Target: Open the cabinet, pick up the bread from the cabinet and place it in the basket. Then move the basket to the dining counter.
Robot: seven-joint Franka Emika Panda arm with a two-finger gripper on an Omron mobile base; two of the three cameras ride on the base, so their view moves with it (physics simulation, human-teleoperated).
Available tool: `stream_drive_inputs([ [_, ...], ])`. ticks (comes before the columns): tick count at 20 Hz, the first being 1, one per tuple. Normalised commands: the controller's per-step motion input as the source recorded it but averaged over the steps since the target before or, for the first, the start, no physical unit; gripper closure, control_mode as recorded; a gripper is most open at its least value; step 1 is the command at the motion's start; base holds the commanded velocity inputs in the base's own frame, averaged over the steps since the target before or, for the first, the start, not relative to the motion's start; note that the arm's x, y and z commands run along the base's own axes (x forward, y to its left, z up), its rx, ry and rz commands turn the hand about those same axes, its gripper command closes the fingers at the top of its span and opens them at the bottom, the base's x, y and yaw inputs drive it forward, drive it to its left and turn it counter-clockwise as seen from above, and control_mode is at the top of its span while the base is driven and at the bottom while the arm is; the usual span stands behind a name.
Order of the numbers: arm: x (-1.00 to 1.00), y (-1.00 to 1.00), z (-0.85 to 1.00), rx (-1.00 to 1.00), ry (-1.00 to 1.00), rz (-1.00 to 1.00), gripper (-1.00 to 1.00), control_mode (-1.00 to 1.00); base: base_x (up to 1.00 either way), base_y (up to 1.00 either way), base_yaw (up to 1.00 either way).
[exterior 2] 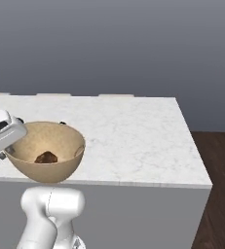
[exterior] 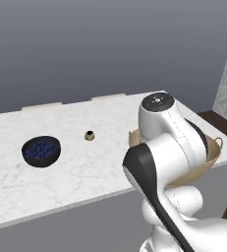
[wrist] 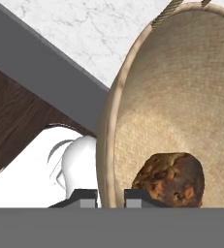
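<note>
bread (wrist: 169, 178) inside held basket (exterior 2: 48, 146)

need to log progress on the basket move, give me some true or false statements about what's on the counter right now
1. The bread lies inside the basket. True.
2. The basket is held above the dining counter. True.
3. The bowl of berries is inside the basket. False: it stands apart on the marble top, to the left in the left base view.
4. The gripper grips the bread. False: its fingertips straddle the basket's rim.
5. A small round brownish object sits between the bowl and the basket. True.
</note>
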Motion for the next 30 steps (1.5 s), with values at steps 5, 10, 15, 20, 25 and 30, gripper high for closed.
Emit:
stream_drive_inputs([
  [5, 0.82, 0.02, -0.09, 0.0, 0.0, 0.07, 1.0, -1.0, 0.0, 0.0, 0.0],
  [10, 0.98, -0.08, -0.24, 0.02, -0.02, 0.13, 1.0, -1.0, 0.0, 0.0, 0.0],
  [15, 1.0, -0.26, -0.61, 0.01, -0.05, 0.11, 1.0, -1.0, 0.0, 0.0, 0.0],
  [20, 1.0, -0.43, -0.81, 0.0, -0.06, 0.06, 1.0, -1.0, 0.0, 0.0, 0.0],
  [25, 0.72, -0.17, -0.7, -0.01, -0.03, 0.04, 1.0, -1.0, 0.0, 0.0, 0.0],
  [30, 0.45, 0.0, -0.63, -0.04, -0.06, 0.02, 1.0, -1.0, 0.0, 0.0, 0.0],
])
